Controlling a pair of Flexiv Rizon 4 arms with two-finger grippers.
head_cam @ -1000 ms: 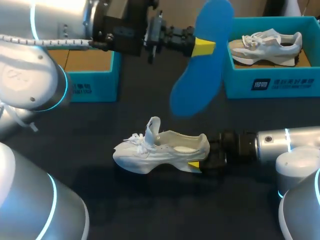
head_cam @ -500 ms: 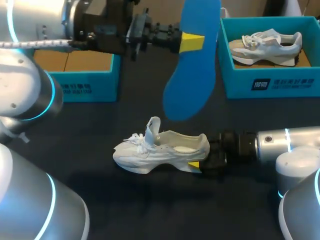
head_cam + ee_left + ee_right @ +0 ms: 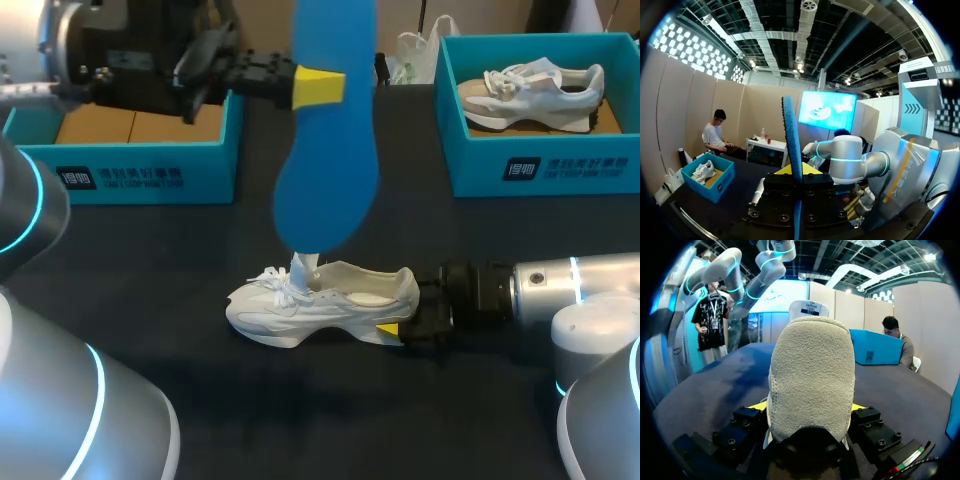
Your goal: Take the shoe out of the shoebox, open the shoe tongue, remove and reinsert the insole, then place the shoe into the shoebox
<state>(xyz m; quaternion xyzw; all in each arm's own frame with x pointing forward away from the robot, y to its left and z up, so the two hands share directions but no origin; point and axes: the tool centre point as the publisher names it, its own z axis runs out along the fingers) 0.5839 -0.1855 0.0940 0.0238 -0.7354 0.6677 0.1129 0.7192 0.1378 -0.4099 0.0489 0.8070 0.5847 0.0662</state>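
Insole (image 3: 327, 150) swings over shoe (image 3: 320, 300)
Left gripper (image 3: 318, 88), pinching it, has moved left, tip now at the tongue (image 3: 303, 268); right gripper (image 3: 400, 328) clamps the heel (image 3: 405, 290). Reinsertion nears.

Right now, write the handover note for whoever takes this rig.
Left gripper: shut on the blue insole, held up off the table.
Right gripper: holding the heel of the white shoe, which stands on the table, tongue up.
Left shoebox open; right shoebox holds a second shoe.
Done: shoe out, tongue open, insole removed.
Left: reinsert insole, box the shoe.
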